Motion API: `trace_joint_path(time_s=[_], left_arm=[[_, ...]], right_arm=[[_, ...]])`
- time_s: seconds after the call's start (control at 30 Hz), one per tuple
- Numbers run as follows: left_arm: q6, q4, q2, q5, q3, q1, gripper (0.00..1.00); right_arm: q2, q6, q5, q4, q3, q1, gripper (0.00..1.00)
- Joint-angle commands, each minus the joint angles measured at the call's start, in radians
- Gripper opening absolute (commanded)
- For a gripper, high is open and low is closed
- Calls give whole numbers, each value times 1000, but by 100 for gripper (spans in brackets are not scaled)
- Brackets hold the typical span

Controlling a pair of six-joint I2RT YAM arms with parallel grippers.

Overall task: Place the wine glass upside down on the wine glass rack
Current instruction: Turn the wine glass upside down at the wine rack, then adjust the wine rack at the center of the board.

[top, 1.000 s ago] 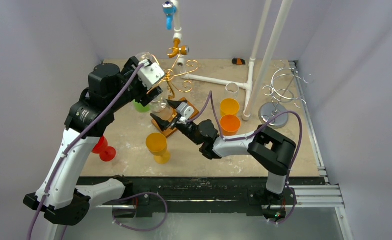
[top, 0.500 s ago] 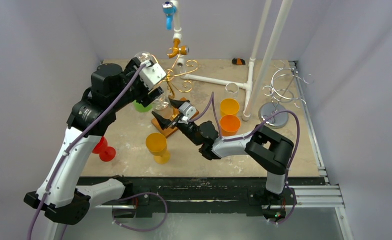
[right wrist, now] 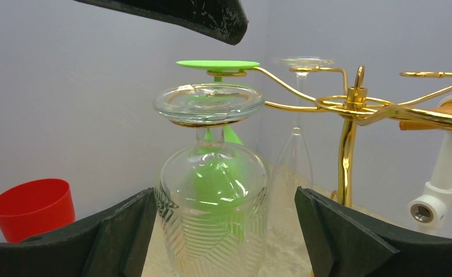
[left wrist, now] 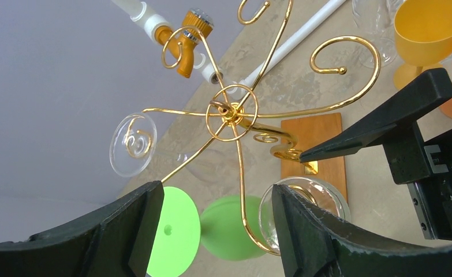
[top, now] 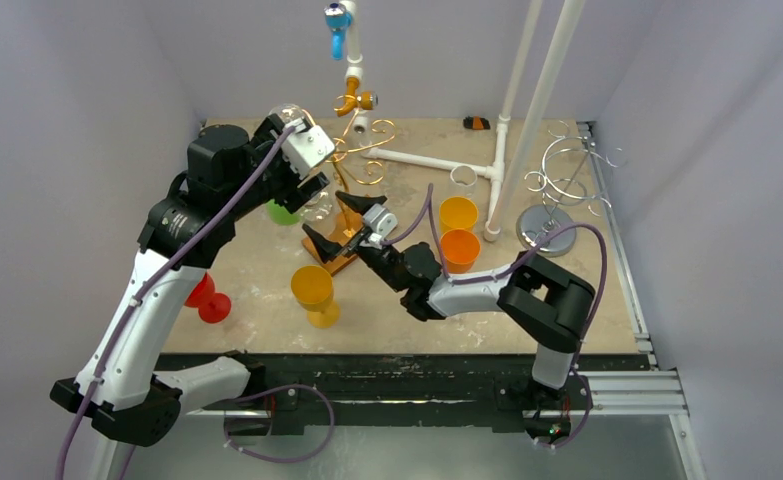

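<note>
The clear wine glass hangs upside down on the gold wine glass rack (right wrist: 350, 109), its foot (right wrist: 209, 104) resting in a gold hook and its patterned bowl (right wrist: 212, 213) below. My right gripper (right wrist: 224, 193) is open, with one finger on each side of the bowl and a gap on both sides. From above, the glass (top: 317, 208) shows beside the rack (top: 352, 170), with the right gripper (top: 339, 225) around it. My left gripper (top: 302, 175) hovers open and empty above the rack (left wrist: 233, 111). Through its jaws (left wrist: 216, 193) I see the glass foot (left wrist: 304, 202).
A green glass (left wrist: 174, 231) and a slim clear glass (right wrist: 295, 156) also hang on the rack. On the table stand a yellow goblet (top: 314, 292), red glasses (top: 207, 300), orange and yellow cups (top: 459, 248), a silver rack (top: 562, 185) and white pipes (top: 527, 110).
My right gripper's jaws have spread wider and come off the glass bowl. The glass stays hanging. The left arm has shifted slightly.
</note>
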Motion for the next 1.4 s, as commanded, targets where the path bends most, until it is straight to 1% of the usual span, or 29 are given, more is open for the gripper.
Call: trace_joint_path(time_s=[0.0, 0.13, 0.2, 0.3, 0.37, 0.4, 0.57, 0.7, 0.73, 0.8, 0.93, 1.03, 1.13, 1.23, 1.37], left_arm=[[-22, -8, 2, -45, -6, -2, 73], [-22, -16, 5, -45, 2, -2, 73], [-27, -15, 8, -45, 6, -2, 73], [-55, -19, 23, -45, 34, 0, 73], [-80, -22, 38, -41, 61, 0, 73], [-95, -22, 47, -36, 75, 0, 73], [-173, -36, 100, -20, 149, 0, 73], [-224, -29, 127, -25, 172, 0, 71], [-234, -27, 132, -20, 169, 0, 70], [-248, -21, 135, -16, 158, 0, 69], [-251, 3, 138, -19, 128, 0, 64], [-249, 21, 144, -22, 106, 0, 62], [-246, 49, 149, -26, 85, 1, 58], [-251, 66, 159, -20, 77, 2, 56], [-254, 82, 174, -13, 72, 2, 55]], right_arm=[[-82, -10, 14, 8, -18, 0, 99], [-167, 5, 27, -87, -40, -1, 99], [-235, 43, 28, -181, -58, -1, 99], [-367, 94, 34, -384, -56, 0, 99], [-439, 179, 17, -563, -31, 0, 99], [-470, 195, 18, -680, -5, -1, 99], [-561, 292, 72, -1121, 171, -24, 99], [-583, 421, 85, -1388, 335, -107, 98], [-574, 448, 95, -1463, 389, -134, 96], [-553, 477, 97, -1561, 479, -177, 92], [-456, 463, 138, -1700, 650, -225, 80], [-389, 444, 147, -1741, 744, -265, 76], [-331, 441, 123, -1749, 811, -321, 67], [-280, 418, 123, -1731, 847, -346, 60], [-235, 400, 123, -1688, 862, -364, 58]])
